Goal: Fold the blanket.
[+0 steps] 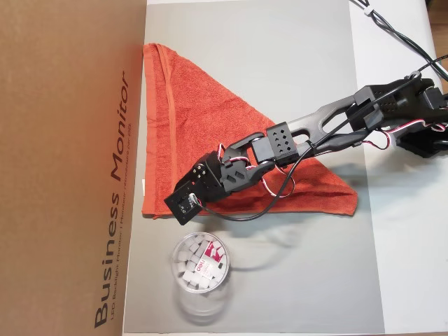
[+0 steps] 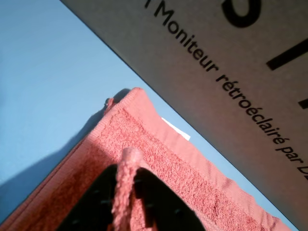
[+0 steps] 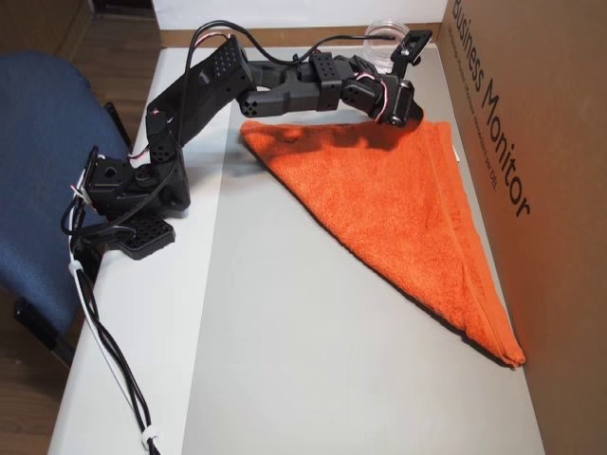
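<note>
**Hand pinching blanket fold, blanket lying as triangle on bench**

Hand [image 2: 126, 202]: two dark fingers [image 2: 91, 207] closed narrowly on a raised ridge of orange-red terry cloth, seen plainly in the wrist view. In both overhead views the fingertips are hidden beneath the wrist housing, so the grip cannot be read there; only the hand's place over the blanket's corner near the box shows [image 1: 203, 187].

Items, largest to smallest:

1. Cardboard box [image 1: 70, 168]: brown, printed "Business Monitor"; cut off at the frame edges in every view. It stands just beside the blanket's hemmed edge. The wrist view shows only a slanted part of its printed face [image 2: 231, 72].

2. Bench [image 1: 280, 70]: grey mat with white surface beyond it; partly covered by blanket and arm.

3. Blanket [image 1: 189, 119]: folded into a triangle, flat on the grey mat, one long hemmed side running along the box. Its lower middle is hidden under the arm in an overhead view; the far corner is shadowed by the arm in an overhead view [image 3: 398, 209].

4. Arm [image 1: 329, 119]: black, reaching across the blanket; base cut off at the right edge.

5. Clear plastic cup [image 1: 201, 263]: on the mat near the blanket's lower edge, apart from it; holds small white pieces and a red-and-white label, too small to read. Partly hidden behind the hand in an overhead view [image 3: 384, 30].

6. White tag [image 2: 175, 129]: at the hem beside the box.
</note>
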{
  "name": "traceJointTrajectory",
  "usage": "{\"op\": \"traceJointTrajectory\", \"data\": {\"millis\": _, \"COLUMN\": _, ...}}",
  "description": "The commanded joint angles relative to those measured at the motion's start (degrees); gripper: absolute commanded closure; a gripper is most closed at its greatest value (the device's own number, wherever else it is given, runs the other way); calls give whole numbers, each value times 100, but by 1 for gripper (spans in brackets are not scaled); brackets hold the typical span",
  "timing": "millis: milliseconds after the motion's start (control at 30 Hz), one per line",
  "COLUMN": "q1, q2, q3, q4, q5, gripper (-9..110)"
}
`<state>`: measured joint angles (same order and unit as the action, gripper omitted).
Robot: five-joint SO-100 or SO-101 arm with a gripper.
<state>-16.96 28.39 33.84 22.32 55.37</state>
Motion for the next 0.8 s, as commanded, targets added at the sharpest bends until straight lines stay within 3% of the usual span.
{"op": "traceJointTrajectory", "data": {"millis": 0, "q1": -53, "q2": 114, "q3": -211, "q4": -9, "q5": 44, "gripper": 95}}
{"op": "traceJointTrajectory", "data": {"millis": 167, "q1": -53, "q2": 123, "q3": -211, "q4": -9, "q5": 53, "gripper": 86}}
{"op": "traceJointTrajectory", "data": {"millis": 400, "q1": -53, "q2": 360, "q3": -220, "q4": -9, "q5": 70, "gripper": 85}}
{"op": "traceJointTrajectory", "data": {"millis": 767, "q1": 18, "q2": 2479, "q3": 1547, "q4": 615, "q5": 2232, "gripper": 86}}
